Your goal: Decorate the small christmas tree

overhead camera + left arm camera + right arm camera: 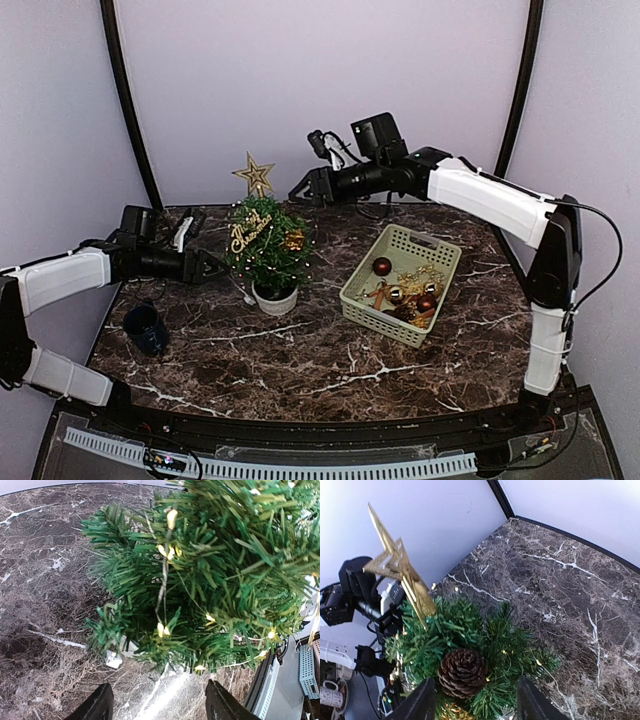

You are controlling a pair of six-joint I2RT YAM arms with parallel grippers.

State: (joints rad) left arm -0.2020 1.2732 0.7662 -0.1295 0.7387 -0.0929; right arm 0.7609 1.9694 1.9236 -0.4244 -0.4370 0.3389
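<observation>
marble, dark brown with white veins, made up the table [330, 365]. the small christmas tree [272, 250] stood upright on it, left of the middle, in a round white pot [275, 298]. a gold star [255, 173] topped the tree, a gold "merry christmas" sign [250, 230] hung on its upper left side, and a brown pine cone [462, 672] sat among the upper branches just below the star. tiny warm lights [171, 517] on a thin wire ran through the needles.

the left gripper [220, 266] reached in at a downward slant from the left, its tips just beside the lower branches. in its wrist view its two fingers [97, 706] stood apart with only table and foliage between them.

the right gripper [298, 193] hung behind the tree, up near the star's right side. from its wrist view its fingers [422, 700] stood apart on either side of the pine cone, with a gap showing on both sides of the cone, so it gripped nothing.

right of the tree and apart from it lay a beige basket [375, 318], set at an angle, with red and gold baubles [382, 266] inside. a dark blue cup [146, 328] stood near the table's left edge.
</observation>
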